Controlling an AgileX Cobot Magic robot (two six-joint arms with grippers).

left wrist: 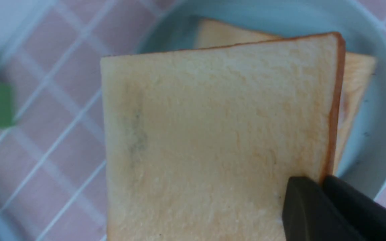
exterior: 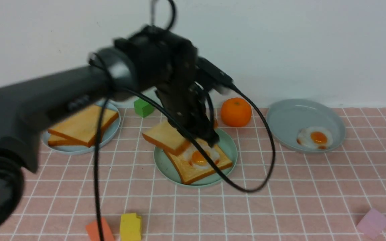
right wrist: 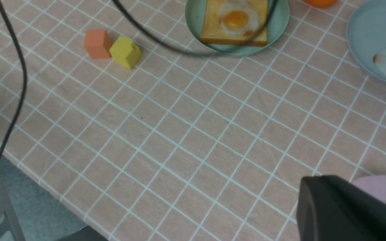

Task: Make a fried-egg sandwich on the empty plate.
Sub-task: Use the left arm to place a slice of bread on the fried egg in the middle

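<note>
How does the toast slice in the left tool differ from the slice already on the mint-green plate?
The held toast slice is pinched at its edge by the left tool; the plated toast slice lies free. The held toast slice is bare on top and juts past the rim of the mint-green plate; the plated toast slice carries the fried egg. Both are square, golden, dark-crusted.

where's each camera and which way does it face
Front view: between the arms, facing forward; left arm crosses, left gripper shut on a golden-brown square toast slice.
Left wrist view: on that wrist, looking down at the slice over the round mint-green plate; dark fingers show.
Right wrist view: on that wrist, looking across the pink checked tablecloth; right gripper shows.
Front and right wrist share the plate's white fried egg.
</note>
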